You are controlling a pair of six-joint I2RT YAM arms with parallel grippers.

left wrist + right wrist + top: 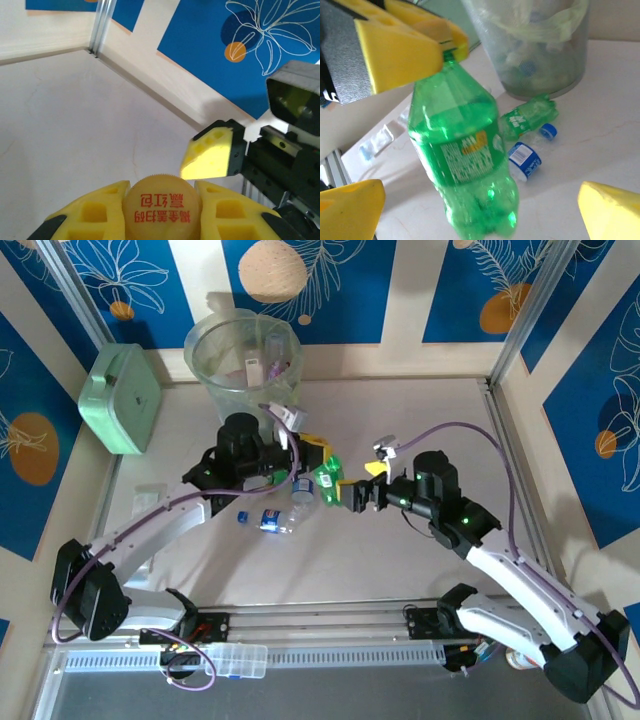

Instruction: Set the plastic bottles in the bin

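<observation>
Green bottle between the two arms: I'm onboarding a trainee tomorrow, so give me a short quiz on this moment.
1. Multiple choice: which arm's gripper grips the green bottle? A) left B) right C) both
2. True or false: the right gripper has its jaws open, with both fingers clear of the bottle.
3. Fill in: the left gripper holds the bottle by its yellow ___.

Key:
1. A
2. True
3. cap
</observation>
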